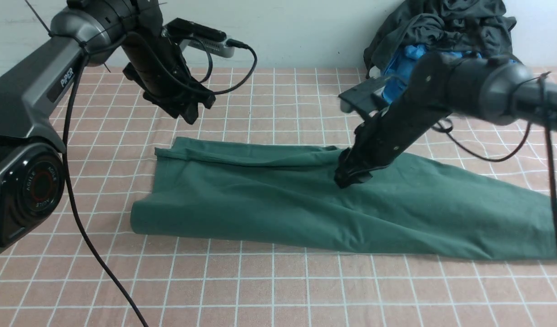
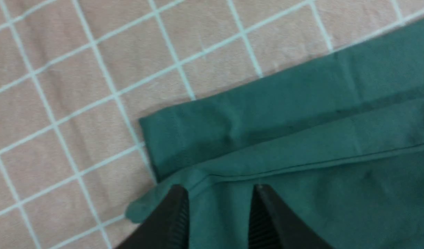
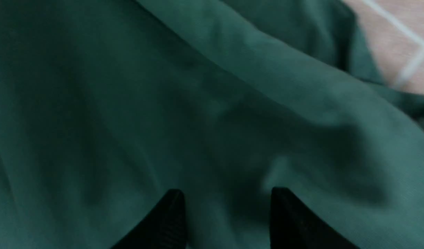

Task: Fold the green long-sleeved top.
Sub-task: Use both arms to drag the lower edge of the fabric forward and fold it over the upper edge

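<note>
The green long-sleeved top [image 1: 278,204] lies as a long flat band across the checked table, with a folded layer along its far edge [image 2: 253,114]. My left gripper [image 1: 187,113] hangs in the air above the band's far left corner. Its jaws stand open over the fabric [image 2: 219,188] with nothing between them. My right gripper [image 1: 351,179] is down on the middle of the top near its far edge. It is open too [image 3: 227,192], fingertips at the cloth [image 3: 232,103], and grips no fold. The neck, cuffs and chest print are hidden.
A heap of dark grey clothing [image 1: 442,22] with a blue garment [image 1: 401,59] in it lies at the back right against the wall. The pink checked tablecloth [image 1: 278,281] covers the table. A black cable [image 1: 92,245] hangs from the left arm over the near left part.
</note>
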You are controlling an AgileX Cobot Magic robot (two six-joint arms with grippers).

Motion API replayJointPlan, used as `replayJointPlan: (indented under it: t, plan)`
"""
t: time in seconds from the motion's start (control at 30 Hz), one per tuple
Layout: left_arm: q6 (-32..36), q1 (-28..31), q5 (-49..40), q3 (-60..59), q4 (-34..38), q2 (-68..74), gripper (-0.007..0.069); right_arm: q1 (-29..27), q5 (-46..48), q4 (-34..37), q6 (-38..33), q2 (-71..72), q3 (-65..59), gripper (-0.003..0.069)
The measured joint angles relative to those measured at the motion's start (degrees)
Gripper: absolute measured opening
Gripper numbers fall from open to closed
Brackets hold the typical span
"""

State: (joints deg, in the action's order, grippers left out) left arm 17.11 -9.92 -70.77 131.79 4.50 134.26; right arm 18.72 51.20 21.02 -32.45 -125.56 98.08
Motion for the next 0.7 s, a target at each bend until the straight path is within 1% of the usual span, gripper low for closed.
replayJointPlan:
  t: [0.03, 0.07, 0.13, 0.27, 0.4, 0.5, 0.53, 0.6, 0.7]
  plan:
    - [0.42, -0.66, 0.02, -0.58, 0.81, 0.00, 0.0094, 1.40, -3.09, 0.43, -0.06, -1.69, 0.00, 0.0296]
    - [0.70, -0.96, 0.02, -0.93, 1.18, 0.00, 0.0055, 1.93, -4.56, 0.67, -0.06, -2.33, 0.21, 0.0289]
    - [0.82, -1.20, 0.00, -1.30, 1.81, 0.00, 0.0020, 2.83, -8.16, 1.22, 0.06, -3.69, 0.81, 0.0274]
    - [0.83, -1.30, 0.00, -1.35, 2.29, 0.00, -0.0003, 3.30, -16.19, 2.13, 4.61, -6.56, 3.43, 0.0249]
    - [0.95, -1.30, 0.00, -1.40, 2.29, -0.29, -0.0003, 1.74, -19.33, 1.32, 11.32, -9.26, 7.79, 0.0244]
    - [1.00, -1.30, 0.00, -1.46, 2.29, -0.80, -0.0003, -0.45, -18.41, -1.11, 16.86, -10.52, 10.79, 0.0243]
    - [1.00, -1.30, 0.00, -1.64, 2.29, -1.19, -0.0003, -1.80, -16.48, -3.46, 19.59, -10.78, 13.01, 0.0243]
    - [1.00, -1.30, 0.06, -2.46, 2.35, -1.84, -0.0003, -2.75, -14.28, -5.08, 21.17, -10.78, 14.71, 0.0243]
    - [1.12, -1.52, 0.23, -8.85, 2.54, -5.38, -0.0003, -5.42, -2.60, -11.31, 23.25, -9.70, 21.77, 0.0243]
